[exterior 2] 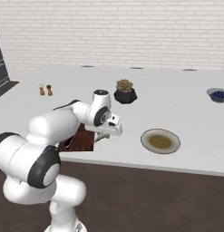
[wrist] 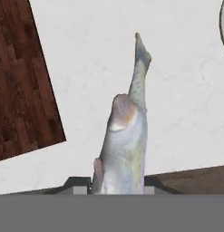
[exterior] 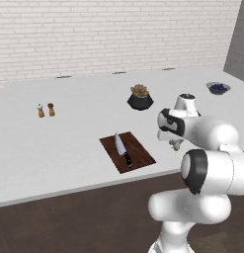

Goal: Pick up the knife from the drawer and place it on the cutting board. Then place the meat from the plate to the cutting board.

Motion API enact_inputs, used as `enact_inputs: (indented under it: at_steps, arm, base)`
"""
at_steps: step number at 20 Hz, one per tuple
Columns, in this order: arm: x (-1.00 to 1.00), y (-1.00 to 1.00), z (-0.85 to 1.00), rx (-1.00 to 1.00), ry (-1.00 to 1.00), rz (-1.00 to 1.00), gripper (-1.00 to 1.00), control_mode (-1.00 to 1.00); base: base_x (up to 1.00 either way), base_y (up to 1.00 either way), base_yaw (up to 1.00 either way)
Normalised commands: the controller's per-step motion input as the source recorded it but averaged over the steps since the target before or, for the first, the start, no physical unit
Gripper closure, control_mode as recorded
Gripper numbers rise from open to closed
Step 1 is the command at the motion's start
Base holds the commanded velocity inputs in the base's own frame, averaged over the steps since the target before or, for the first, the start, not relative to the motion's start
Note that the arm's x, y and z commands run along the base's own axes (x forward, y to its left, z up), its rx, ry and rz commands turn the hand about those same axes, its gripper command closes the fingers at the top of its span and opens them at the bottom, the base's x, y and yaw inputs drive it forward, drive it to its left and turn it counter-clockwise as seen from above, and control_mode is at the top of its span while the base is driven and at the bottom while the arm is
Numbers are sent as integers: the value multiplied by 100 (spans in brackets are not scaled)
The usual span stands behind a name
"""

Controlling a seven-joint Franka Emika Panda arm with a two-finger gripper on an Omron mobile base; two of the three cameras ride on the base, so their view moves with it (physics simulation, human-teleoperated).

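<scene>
Your jaws (wrist: 118,181) are closed on the meat (wrist: 127,131), above the white counter (wrist: 177,113); the cutting board (wrist: 22,86) lies just beside them, the knife (exterior: 122,149) on it.

A potted plant (exterior: 140,97), two shakers (exterior: 46,110) and a blue bowl (exterior: 218,88) on the counter (exterior: 69,138)

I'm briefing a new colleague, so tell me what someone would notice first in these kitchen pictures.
First the white arm's end effector, shut on a pale, fish-shaped piece of meat over the counter between board and plate. Next, the knife lying on the dark board near the counter's front edge. The plate sits to the right.
</scene>
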Motion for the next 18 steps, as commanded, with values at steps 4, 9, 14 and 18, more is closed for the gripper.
enact_inputs:
  at_steps: [4, 9, 14, 18]
  arm:
    - [0, 100, 0, 0, 8, 47, 100, -100]
    - [1, 100, -6, 0, 6, 46, 100, -100]
    - [24, 43, -51, 0, 3, 29, 100, -100]
    - [61, 0, -39, 0, 1, 13, 100, -100]
  base:
    - [0, 0, 0]
    - [0, 0, 0]
    - [0, 0, 0]
    - [0, 0, 0]
